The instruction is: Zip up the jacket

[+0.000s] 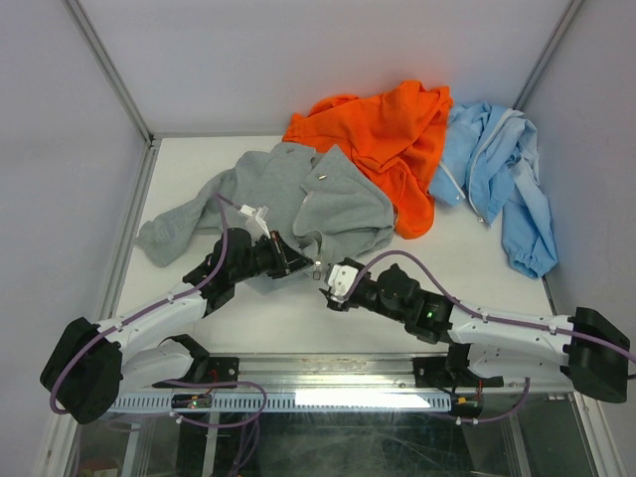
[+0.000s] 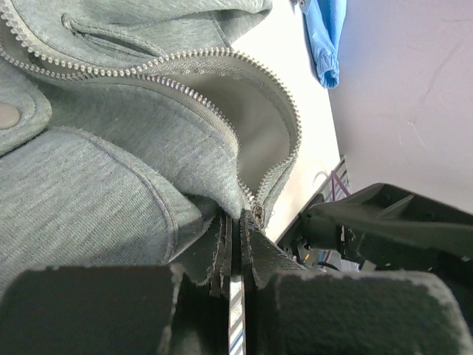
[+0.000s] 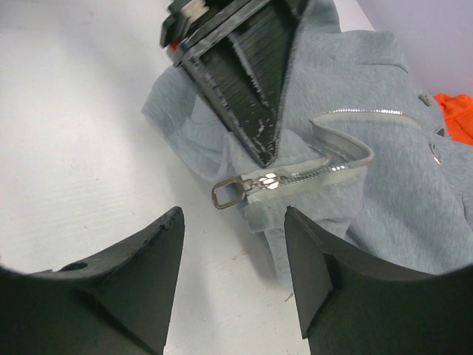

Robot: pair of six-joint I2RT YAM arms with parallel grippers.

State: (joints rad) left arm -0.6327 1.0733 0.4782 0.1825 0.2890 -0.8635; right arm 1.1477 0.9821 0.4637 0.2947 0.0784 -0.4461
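The grey fleece jacket (image 1: 298, 204) lies spread on the white table, its zipper open in a loop (image 2: 222, 111). My left gripper (image 1: 296, 260) is shut on the jacket's bottom hem (image 2: 238, 229), right beside the zipper slider (image 2: 258, 214). My right gripper (image 1: 333, 290) is open and empty just in front of it. In the right wrist view the metal zipper pull (image 3: 225, 194) and slider (image 3: 267, 181) lie flat a little beyond my open right gripper (image 3: 233, 218). The left gripper's shut fingers (image 3: 251, 89) pin the cloth just above the slider.
A bright orange garment (image 1: 388, 139) lies at the back, partly over the grey jacket. A light blue jacket (image 1: 502, 179) lies at the back right, also in the left wrist view (image 2: 325, 37). Enclosure walls ring the table (image 1: 467, 258).
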